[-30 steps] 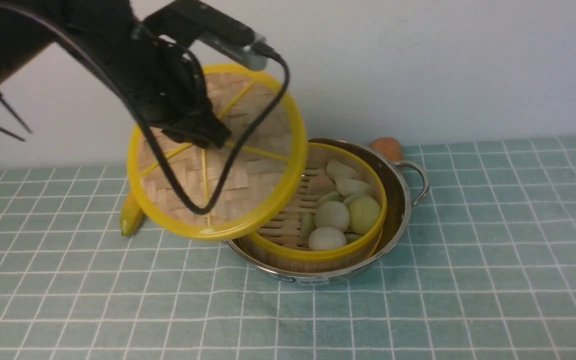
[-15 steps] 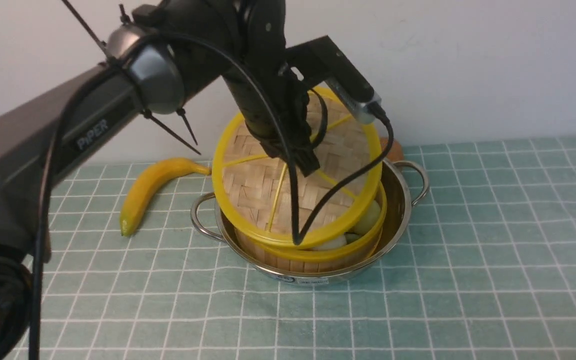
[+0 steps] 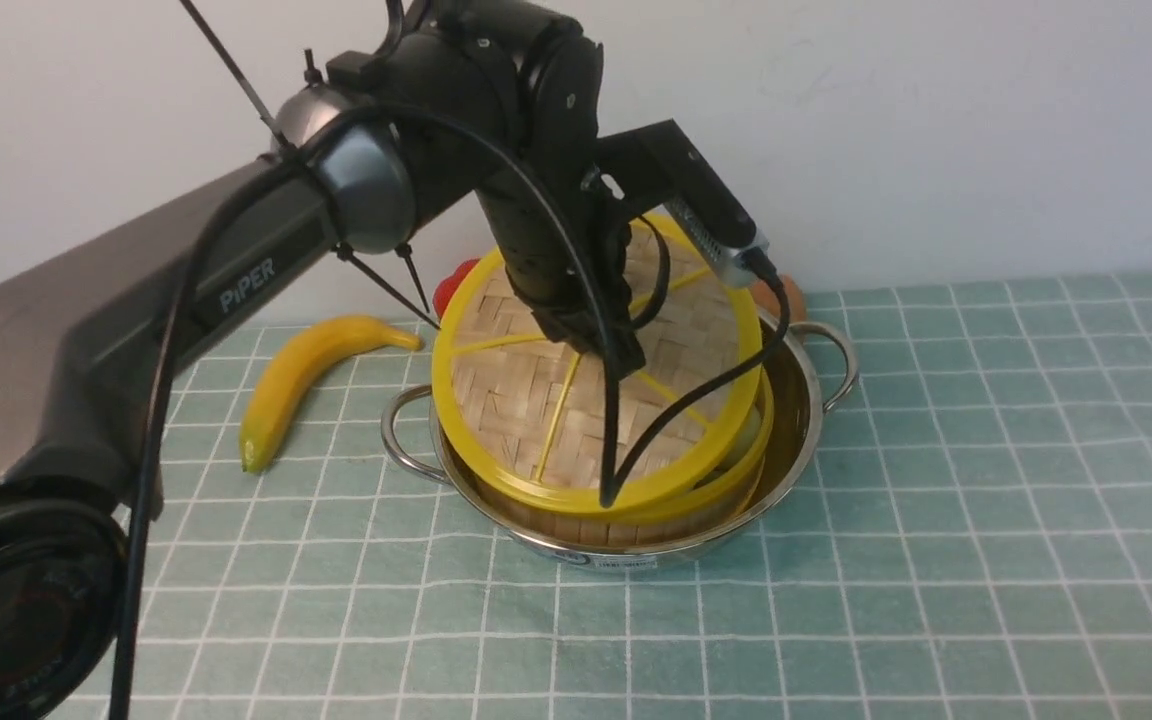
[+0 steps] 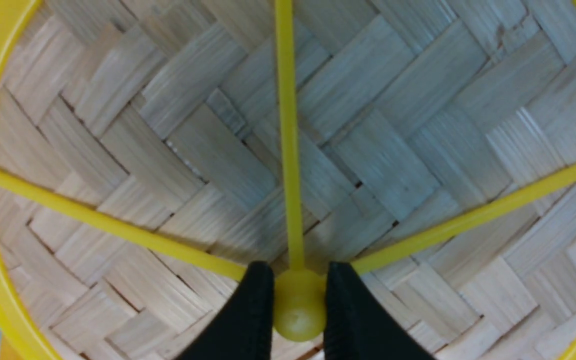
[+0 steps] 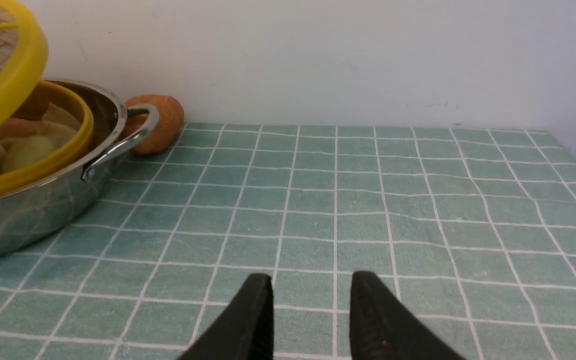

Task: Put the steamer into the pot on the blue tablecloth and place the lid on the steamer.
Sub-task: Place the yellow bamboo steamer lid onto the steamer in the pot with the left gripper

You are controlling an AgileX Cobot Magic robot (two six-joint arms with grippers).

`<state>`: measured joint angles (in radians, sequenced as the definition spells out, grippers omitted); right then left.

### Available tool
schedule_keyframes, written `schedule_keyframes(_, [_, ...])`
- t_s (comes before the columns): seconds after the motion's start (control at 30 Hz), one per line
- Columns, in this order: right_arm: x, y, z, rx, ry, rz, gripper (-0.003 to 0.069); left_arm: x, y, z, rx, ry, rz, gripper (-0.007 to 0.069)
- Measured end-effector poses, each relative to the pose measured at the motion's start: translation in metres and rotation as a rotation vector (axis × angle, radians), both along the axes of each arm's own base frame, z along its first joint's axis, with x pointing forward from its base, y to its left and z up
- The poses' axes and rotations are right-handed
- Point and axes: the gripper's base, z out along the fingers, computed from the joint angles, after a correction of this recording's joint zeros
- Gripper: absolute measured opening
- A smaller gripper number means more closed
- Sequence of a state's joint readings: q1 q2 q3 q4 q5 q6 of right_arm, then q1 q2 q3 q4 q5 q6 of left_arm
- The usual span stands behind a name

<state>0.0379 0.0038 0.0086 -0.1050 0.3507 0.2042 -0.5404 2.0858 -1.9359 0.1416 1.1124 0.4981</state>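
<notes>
The steamer (image 3: pixel 576 525) sits inside the steel pot (image 3: pixel 798 400) on the blue tablecloth (image 3: pixel 936 560). My left gripper (image 3: pixel 626 355) is shut on the yellow central hub (image 4: pixel 298 310) of the woven lid (image 3: pixel 536 400). The lid hangs tilted over the steamer: its near edge is low against the steamer's front rim and its far right side is raised. In the right wrist view, dumplings (image 5: pixel 23 150) show in the gap between the lid (image 5: pixel 15 85) and the steamer (image 5: pixel 38 172). My right gripper (image 5: pixel 310 282) stands open above bare cloth, right of the pot (image 5: pixel 43 210).
A yellow banana (image 3: pixel 306 375) lies left of the pot. An orange-brown round thing (image 5: pixel 163 122) sits behind the pot's right handle (image 5: pixel 128 137), by the wall. Something red (image 3: pixel 446 285) peeks out behind the lid. The left arm's cable loops over the lid.
The left arm has carried the lid rightward and down, from left of the pot to over the steamer, now covering nearly all the dumplings. The banana has come fully into sight.
</notes>
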Motion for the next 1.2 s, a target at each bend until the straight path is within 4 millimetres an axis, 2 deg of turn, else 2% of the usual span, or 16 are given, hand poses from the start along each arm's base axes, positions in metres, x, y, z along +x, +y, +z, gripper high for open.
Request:
schedule_keyframes(1.03, [0.000, 0.000, 0.000, -0.001, 0.000, 0.000, 0.0242, 0.009, -0.007, -0.008, -0.029, -0.062, -0.046, 0.0118])
schedule_keyframes(1.2, [0.000, 0.000, 0.000, -0.001, 0.000, 0.000, 0.0242, 0.009, -0.006, 0.005, -0.016, -0.060, -0.035, 0.0118])
